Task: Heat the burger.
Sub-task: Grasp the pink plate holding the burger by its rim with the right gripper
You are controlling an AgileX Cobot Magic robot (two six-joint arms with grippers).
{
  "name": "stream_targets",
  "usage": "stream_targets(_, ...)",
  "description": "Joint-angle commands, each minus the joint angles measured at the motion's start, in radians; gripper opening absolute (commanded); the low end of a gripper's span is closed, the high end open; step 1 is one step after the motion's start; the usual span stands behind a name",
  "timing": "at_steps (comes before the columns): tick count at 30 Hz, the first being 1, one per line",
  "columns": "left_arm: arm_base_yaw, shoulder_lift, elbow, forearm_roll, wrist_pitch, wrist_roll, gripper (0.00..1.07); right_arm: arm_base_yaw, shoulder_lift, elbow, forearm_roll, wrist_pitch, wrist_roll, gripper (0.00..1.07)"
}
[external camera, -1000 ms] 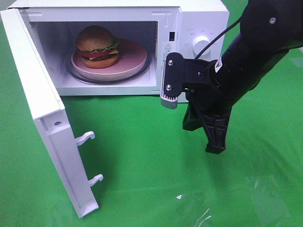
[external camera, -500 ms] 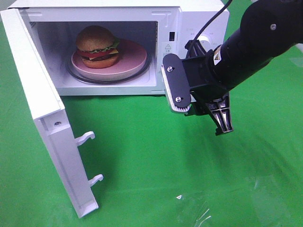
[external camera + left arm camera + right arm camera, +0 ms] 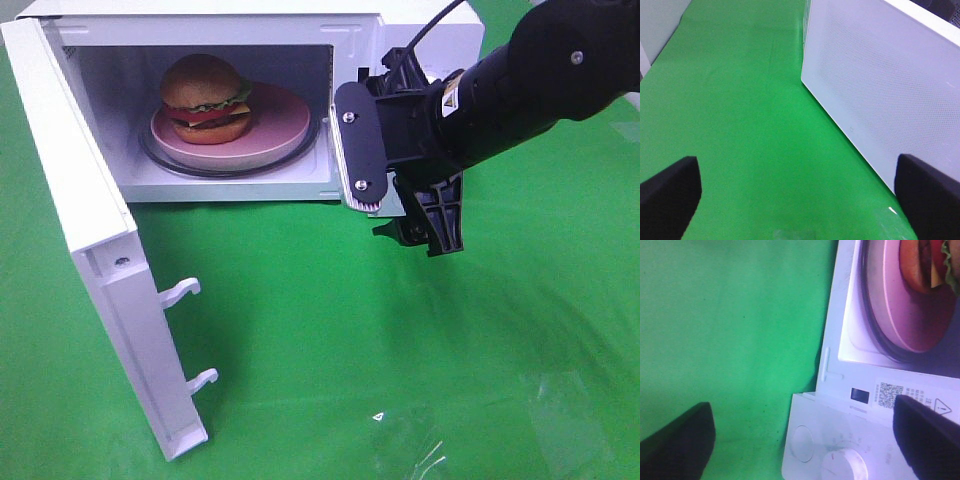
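Observation:
The burger (image 3: pixel 205 98) sits on a pink plate (image 3: pixel 285 128) on the glass turntable inside the open microwave (image 3: pixel 420 30). My right gripper (image 3: pixel 400 185) hangs open and empty in front of the microwave's control panel, right of the cavity. The right wrist view has its two dark fingertips (image 3: pixel 675 445) far apart, the right gripper (image 3: pixel 802 442) over the panel's dial (image 3: pixel 850 465), and part of the burger (image 3: pixel 927 265) and plate (image 3: pixel 905 315) beyond. The left gripper (image 3: pixel 797 200) is open over green cloth beside the microwave's white outer wall (image 3: pixel 875 85); it is outside the exterior view.
The microwave door (image 3: pixel 95 250) stands swung out to the left, its two latch hooks (image 3: pixel 180 292) pointing right. Green cloth (image 3: pixel 320 330) covers the table. A crumpled clear plastic sheet (image 3: pixel 430 455) lies near the front right edge.
My right gripper has stayed open. It rose and moved back toward the microwave's control panel, turning as it went. The burger and door have not moved.

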Motion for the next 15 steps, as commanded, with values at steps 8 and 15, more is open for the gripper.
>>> stream_targets(8,0.001,-0.019,0.002,-0.001,-0.007,-0.001,0.98,-0.001,-0.008,-0.03,-0.109,-0.036,0.093,0.91)
stream_targets(15,0.001,-0.019,0.002,-0.001,-0.007,-0.001,0.98,0.003,0.03,-0.081,-0.171,-0.038,0.151,0.89)
